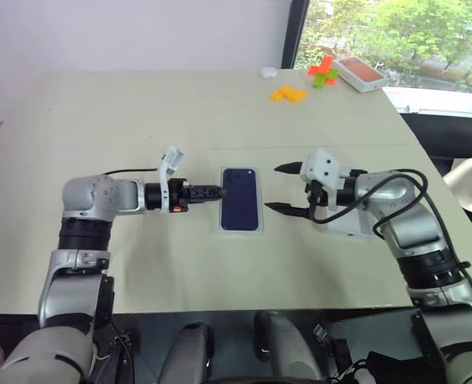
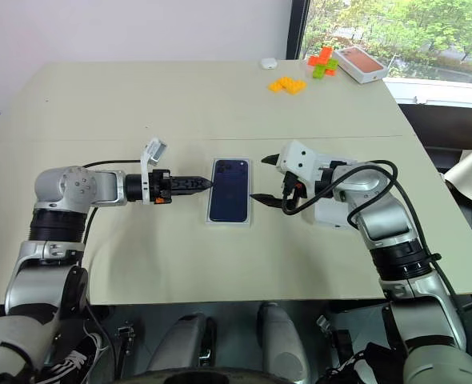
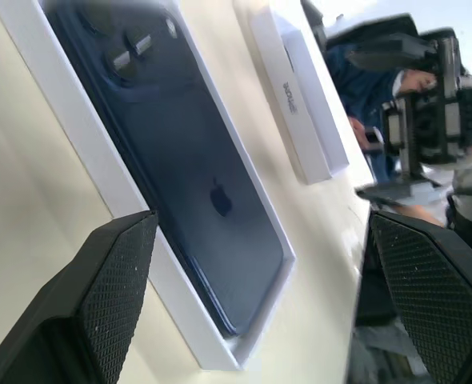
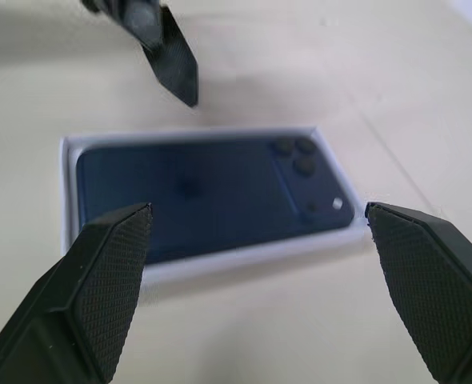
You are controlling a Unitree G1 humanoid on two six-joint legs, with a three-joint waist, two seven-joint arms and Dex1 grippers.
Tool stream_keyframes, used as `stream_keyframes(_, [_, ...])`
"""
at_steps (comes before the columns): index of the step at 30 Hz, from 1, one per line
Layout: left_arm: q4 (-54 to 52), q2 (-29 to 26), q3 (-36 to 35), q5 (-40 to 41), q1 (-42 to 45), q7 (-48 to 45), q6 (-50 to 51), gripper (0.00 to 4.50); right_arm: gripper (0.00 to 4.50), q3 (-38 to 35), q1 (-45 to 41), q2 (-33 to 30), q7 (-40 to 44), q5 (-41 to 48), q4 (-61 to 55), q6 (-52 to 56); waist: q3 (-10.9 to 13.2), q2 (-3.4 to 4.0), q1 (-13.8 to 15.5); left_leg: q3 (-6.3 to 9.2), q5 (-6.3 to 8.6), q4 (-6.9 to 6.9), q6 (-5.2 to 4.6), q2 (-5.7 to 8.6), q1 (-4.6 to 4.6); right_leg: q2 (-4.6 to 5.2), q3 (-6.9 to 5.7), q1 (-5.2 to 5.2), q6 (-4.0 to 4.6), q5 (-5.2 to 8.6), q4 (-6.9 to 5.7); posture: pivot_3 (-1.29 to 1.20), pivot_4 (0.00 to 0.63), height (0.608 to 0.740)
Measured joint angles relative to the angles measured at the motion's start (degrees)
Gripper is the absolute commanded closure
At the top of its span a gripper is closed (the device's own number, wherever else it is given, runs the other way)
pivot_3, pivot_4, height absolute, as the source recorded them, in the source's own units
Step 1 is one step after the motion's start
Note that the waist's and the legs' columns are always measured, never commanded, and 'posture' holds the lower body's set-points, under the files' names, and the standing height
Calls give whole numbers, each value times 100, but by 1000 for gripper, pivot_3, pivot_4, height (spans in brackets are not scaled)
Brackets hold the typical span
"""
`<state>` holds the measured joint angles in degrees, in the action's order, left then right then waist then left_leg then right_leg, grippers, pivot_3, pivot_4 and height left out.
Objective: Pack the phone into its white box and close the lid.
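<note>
phone in white box | lid right of box

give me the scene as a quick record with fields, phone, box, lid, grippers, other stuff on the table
phone: dark blue phone lying back up in the white box, camera bump at the far end
lid: white lid off, on the table under the right arm
left gripper: left gripper open, beside the box's left edge, holding nothing
right gripper: right gripper open, beside the box's right edge, holding nothing
far edge: orange-topped box, orange and green blocks
task state: phone packed, box not yet closed
</note>
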<state>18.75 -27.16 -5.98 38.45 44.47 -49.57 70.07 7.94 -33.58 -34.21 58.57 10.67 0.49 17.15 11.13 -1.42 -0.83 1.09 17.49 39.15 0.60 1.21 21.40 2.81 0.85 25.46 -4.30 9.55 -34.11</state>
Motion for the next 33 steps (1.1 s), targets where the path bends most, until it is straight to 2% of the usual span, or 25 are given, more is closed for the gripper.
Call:
stream_keyframes(1, [-58, 7, -47, -31, -16, 46, -147, 271, 0, -17, 0, 25, -39, 30, 0, 13, 0, 0, 4, 0, 0, 0, 0, 0, 0, 1, 0, 0, 0, 0, 0, 0, 150, 740])
stream_keyframes(4, [-221, 90, -243, -36, -107, 248, -379, 1320, 882, -28, -10, 70, -137, 72, 0, 68, 0, 0, 15, -1, 0, 0, 0, 6, 1, 8, 0, -1, 0, 0, 0, 0, 150, 740])
stream_keyframes(10, [-284, 526, -300, -69, -156, 759, -668, 4457, 4027, 61, -75, 332, -418, -79, 91, -17, 0, 0, 15, 0, 0, 1, 0, 8, 1, 9, 0, -1, 0, -1, -1, 0, 150, 740])
stream_keyframes(11, [-307, 548, -316, -46, -171, 799, -644, 4500, 4470, 67, -83, 360, -423, -77, 91, -15, 0, 0, 12, 0, 0, 0, 0, 7, 2, 8, -1, 0, 0, -1, 0, 0, 150, 740])
stream_keyframes(18, [-849, 255, -366, 10, -478, 558, -964, 4500, 4470, -129, -106, 290, -543, -39, 131, 63, 0, 0, -2, -1, 0, -1, 1, 4, 0, 5, 0, 1, 0, -1, -2, 0, 150, 740])
stream_keyframes(21, [-876, 108, -333, -48, -549, 273, -1310, 4500, 4470, -388, -141, 289, -849, 38, 130, 552, 0, 0, 12, -1, 0, -1, 1, 4, 2, 5, 0, 0, 1, -1, -1, 0, 150, 740])
stream_keyframes(22, [-876, 52, -295, -63, -557, 164, -1399, 3989, 3982, -472, -166, 293, -957, 100, 118, 819, 0, 0, 18, -1, 0, -1, 1, 5, 2, 6, 0, 0, 2, -1, 0, 0, 150, 740])
stream_keyframes(23, [-876, 13, -260, -86, -568, 79, -1524, 3728, 3706, -537, -181, 292, -1042, 165, 76, 1098, 0, 0, 18, -1, 0, -1, 0, 5, 2, 7, 0, 0, 2, -1, 0, 0, 150, 740])
stream_keyframes(27, [-1126, -284, -185, -92, -802, -472, -1898, 1760, 1698, -625, -180, -21, -1344, 214, -339, 2289, 0, 2, 13, -3, 4, -2, -7, 5, 6, 10, 0, 5, 3, 0, 1, 0, 150, 740])
stream_keyframes(30, [-1508, -552, -206, 119, -1063, -940, -1941, 163, 66, -919, -291, -158, -1703, 438, -801, 3700, 1, 3, 3, -6, 6, -2, -10, 1, 9, 10, 2, 9, 7, 3, 1, 0, 150, 740])
stream_keyframes(31, [-1642, -644, -207, 155, -1171, -1098, -2062, 28, 7, -945, -402, -192, -1837, 492, -948, 4144, 1, 3, -3, -7, 6, -2, -10, -1, 7, 7, 2, 9, 19, 10, 3, 0, 150, 740])
stream_keyframes(33, [-1868, -782, -183, 18, -1408, -1295, -2541, 28, 7, -1047, -530, -275, -2054, 542, -1075, 4747, 1, 4, 4, -9, 5, -2, -10, -2, 4, 7, 2, 7, 22, 12, 3, 0, 150, 740])
